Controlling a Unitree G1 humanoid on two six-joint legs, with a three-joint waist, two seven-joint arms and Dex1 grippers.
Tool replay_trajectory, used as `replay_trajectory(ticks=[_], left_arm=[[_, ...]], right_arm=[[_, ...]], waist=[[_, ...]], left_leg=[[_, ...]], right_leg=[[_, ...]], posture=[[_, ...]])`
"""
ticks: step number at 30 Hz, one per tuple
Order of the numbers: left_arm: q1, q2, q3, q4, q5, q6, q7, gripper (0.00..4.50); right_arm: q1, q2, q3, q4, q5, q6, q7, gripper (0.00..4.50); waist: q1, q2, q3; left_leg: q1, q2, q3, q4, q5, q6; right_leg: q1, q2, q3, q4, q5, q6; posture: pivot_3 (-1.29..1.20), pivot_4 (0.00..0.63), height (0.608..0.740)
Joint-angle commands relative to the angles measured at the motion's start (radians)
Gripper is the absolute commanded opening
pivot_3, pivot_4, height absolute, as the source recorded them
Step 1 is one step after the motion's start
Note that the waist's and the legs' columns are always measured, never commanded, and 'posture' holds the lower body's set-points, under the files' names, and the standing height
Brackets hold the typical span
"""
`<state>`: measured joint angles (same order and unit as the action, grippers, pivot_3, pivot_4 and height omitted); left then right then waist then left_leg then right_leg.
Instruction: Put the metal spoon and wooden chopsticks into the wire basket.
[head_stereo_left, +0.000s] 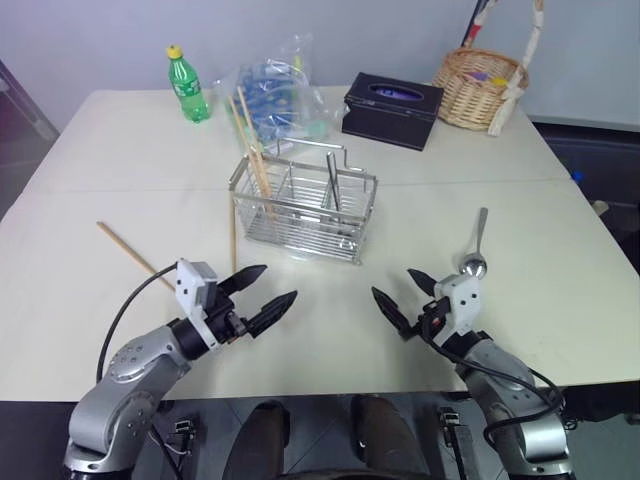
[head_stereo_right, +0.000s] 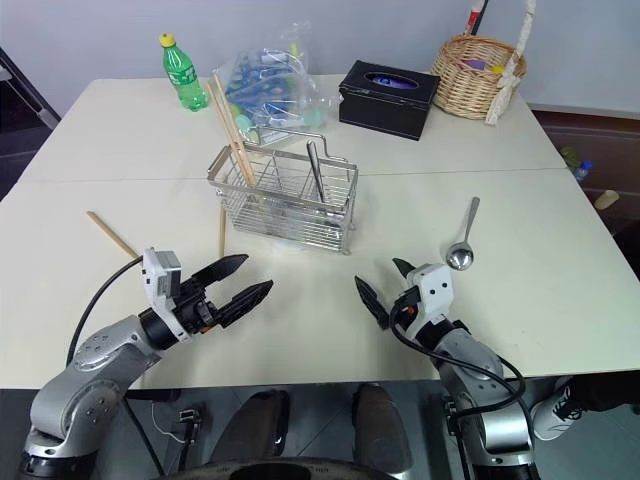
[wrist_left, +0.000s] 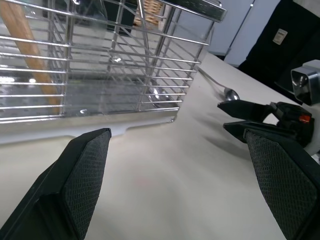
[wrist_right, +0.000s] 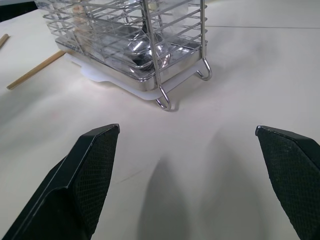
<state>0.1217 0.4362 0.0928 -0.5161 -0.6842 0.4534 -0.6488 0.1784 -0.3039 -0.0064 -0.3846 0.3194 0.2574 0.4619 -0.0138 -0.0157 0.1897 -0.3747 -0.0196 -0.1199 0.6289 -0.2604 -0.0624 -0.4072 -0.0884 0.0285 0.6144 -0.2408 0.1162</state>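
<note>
Between wire basket (head_stereo_left: 305, 212) and near table edge (head_stereo_left: 330, 378): bare tabletop.

Wicker basket (head_stereo_left: 478, 88) handle top cut off.

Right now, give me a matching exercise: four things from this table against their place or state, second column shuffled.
1. metal spoon
2. wire basket
3. green bottle
4. wicker basket

A. far left of the table, upright
B. far right corner
C. mid-table, chopsticks leaning in its left compartment
D. flat on the table, ahead of the right gripper

Pairs: 1-D, 2-C, 3-A, 4-B
</note>
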Motion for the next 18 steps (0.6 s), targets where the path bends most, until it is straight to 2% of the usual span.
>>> replay_trajectory(ticks=[1,10,18], left_arm=[[0.003,-0.005,0.002,-0.035,-0.001,-0.018,0.006,4.46],[0.043,-0.017,-0.011,-0.081,0.005,-0.025,0.030,4.46],[0.018,-0.009,0.001,-0.044,0.001,-0.026,0.013,4.46]], right_arm=[[-0.009,0.001,0.000,-0.024,0.008,-0.014,0.007,4.50],[-0.022,-0.001,-0.001,-0.014,0.008,-0.011,0.012,4.50],[-0.023,0.007,0.003,-0.014,0.003,-0.011,0.005,4.50]], waist=[[0.000,0.000,0.000],[0.000,0.000,0.000],[0.000,0.000,0.000]], left_leg=[[0.000,0.000,0.000,0.000,0.000,0.000],[0.000,0.000,0.000,0.000,0.000,0.000],[0.000,0.000,0.000,0.000,0.000,0.000]], right_leg=[[0.000,0.000,0.000,0.000,0.000,0.000],[0.000,0.000,0.000,0.000,0.000,0.000],[0.000,0.000,0.000,0.000,0.000,0.000]], posture=[[0.00,0.150,0.740],[0.00,0.150,0.740],[0.00,0.150,0.740]])
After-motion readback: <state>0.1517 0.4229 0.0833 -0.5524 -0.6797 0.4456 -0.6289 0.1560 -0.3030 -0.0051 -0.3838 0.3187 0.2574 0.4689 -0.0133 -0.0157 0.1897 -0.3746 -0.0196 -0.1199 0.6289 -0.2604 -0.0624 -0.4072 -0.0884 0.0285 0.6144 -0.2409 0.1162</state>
